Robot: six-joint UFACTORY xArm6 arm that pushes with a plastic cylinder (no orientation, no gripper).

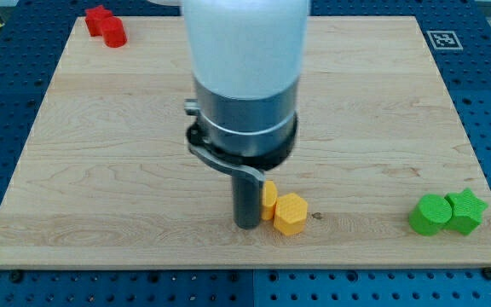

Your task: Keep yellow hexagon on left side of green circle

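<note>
The tabletop [101, 170] fills most of the view, a pale wooden board; my arm's white and grey body hangs over its middle and blocks a good part of it; from that body the dark rod drops to my tip [247, 225], low and a little left of centre. There is no hand on this rig, only the rod, so nothing spreads or pinches.

The yellow hexagon [291, 214] sits just at three o'clock from my tip, near or touching; a second yellow block [268, 201], shape unclear, is half hidden behind the rod. The green circle [430, 214] lies well apart at three o'clock from the hexagon, touching a green star [467, 210]; two red blocks [106, 25] sit at the far eleven o'clock corner.

I judge the hexagon already stands left of the circle; any push toward three o'clock should be short and stop well shy of the circle; better to ease off.

The hexagon lies flat; it has no real long axis.
</note>
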